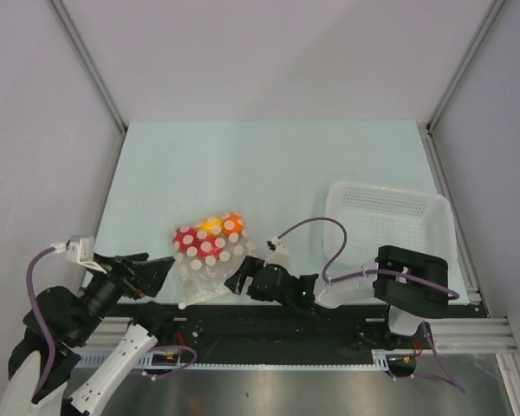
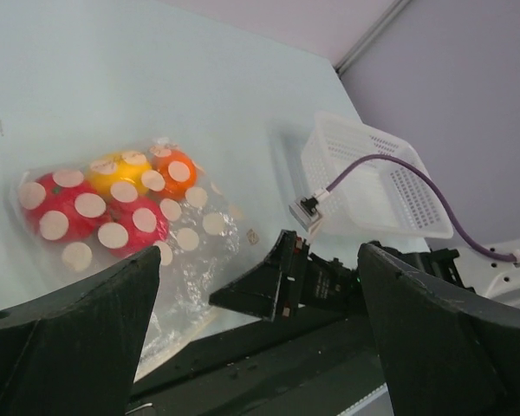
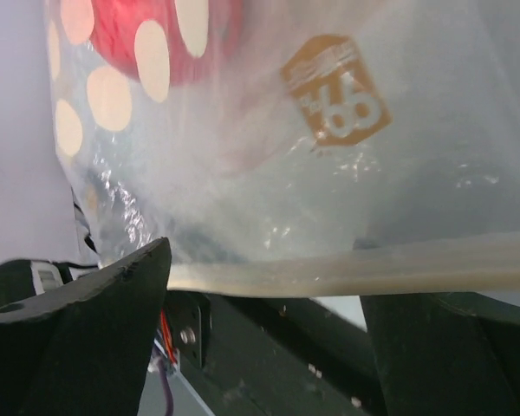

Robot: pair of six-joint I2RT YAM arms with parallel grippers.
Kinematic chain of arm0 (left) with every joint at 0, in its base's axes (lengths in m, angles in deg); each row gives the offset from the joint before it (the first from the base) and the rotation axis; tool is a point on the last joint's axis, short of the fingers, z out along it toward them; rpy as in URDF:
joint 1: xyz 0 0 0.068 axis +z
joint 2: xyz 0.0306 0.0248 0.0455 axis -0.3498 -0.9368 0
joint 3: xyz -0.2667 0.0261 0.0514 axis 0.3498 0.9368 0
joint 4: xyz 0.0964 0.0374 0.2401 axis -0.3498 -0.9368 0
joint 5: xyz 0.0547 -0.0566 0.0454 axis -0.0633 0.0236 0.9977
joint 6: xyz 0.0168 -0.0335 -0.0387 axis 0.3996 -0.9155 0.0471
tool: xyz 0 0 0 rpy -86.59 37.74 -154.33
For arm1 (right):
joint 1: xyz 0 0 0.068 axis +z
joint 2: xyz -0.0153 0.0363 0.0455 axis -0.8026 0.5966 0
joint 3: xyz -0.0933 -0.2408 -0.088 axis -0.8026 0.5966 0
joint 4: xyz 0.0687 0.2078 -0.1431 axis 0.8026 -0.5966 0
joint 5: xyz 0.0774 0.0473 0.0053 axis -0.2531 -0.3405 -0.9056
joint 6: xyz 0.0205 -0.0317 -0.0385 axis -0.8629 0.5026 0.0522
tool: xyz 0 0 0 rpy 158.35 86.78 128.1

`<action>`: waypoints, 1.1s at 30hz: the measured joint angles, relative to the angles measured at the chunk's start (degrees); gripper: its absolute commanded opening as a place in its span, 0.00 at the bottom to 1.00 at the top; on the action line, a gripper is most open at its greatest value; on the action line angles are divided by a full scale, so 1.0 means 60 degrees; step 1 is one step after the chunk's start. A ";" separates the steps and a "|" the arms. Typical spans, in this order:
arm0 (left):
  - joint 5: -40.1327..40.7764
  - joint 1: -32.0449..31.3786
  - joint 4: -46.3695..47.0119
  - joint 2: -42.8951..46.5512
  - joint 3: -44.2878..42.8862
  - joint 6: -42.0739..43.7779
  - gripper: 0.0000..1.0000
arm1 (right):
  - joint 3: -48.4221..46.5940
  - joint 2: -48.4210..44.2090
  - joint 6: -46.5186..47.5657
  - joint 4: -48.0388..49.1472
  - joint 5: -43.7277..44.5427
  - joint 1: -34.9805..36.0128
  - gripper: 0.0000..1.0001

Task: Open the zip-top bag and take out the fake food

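Nearest to us, the two arms reach toward each other along the near edge of the table [image 1: 243, 165]. The left gripper [image 1: 162, 271] comes in from the left and points right, its fingers spread wide with nothing between them. Its tips are high above the table near the left edge of the zip-top bag [image 1: 201, 267], and they do not touch it. The right gripper [image 1: 240, 274] comes in from the right and points left at the bag's near right corner. Its fingers also stand apart. In its wrist view the bag's pale zip strip [image 3: 347, 264] runs across just above both fingers, with a brown printed mark [image 3: 336, 88] on the clear film above it; we cannot tell if either finger presses on the plastic. The bag lies flat on the table between the two grippers, near the front and a little left of centre, its crinkled, white-dotted film empty at the near end. The fake food [image 1: 210, 236] is bunched inside the bag's far end: red balls to the left, a yellow one and an orange one to the right. A purple cable [image 1: 308, 227] loops up from the right arm. Farther right, well apart from the bag, stands the white perforated basket [image 1: 390, 224].
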 measured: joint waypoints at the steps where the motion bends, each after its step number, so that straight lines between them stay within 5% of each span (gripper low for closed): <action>1: -0.0102 0.0000 0.0000 -0.0051 0.0036 -0.0044 0.99 | -0.0018 0.0087 0.0011 0.0222 -0.0029 -0.0113 0.82; 7: -0.1381 0.0000 0.0280 -0.0597 0.1053 -0.0397 0.97 | 0.0022 -0.0004 0.0277 0.1093 -0.0357 -0.1249 0.26; 8: -0.1566 0.0000 0.0346 -0.0688 0.1279 -0.0474 0.96 | 0.0062 -0.0120 0.0350 0.1162 -0.0499 -0.1468 0.09; 10: -0.2036 0.0000 0.0703 -0.0849 0.1953 -0.0688 0.92 | 0.0113 -0.0397 0.0517 0.1231 -0.0790 -0.1927 0.02; 19: -0.3840 0.0000 0.3996 -0.0678 0.5431 -0.2838 0.67 | 0.0018 -0.1526 0.1260 0.1082 -0.3024 -0.4113 0.00; 24: -0.3741 0.0000 0.4867 -0.0525 0.6732 -0.4054 0.69 | 0.0000 -0.1774 0.1523 0.0998 -0.4080 -0.4849 0.00; 33: -0.2659 0.0000 0.5206 0.0641 0.6987 -0.5158 0.79 | 0.0000 -0.1789 0.1778 0.1082 -0.5056 -0.5016 0.00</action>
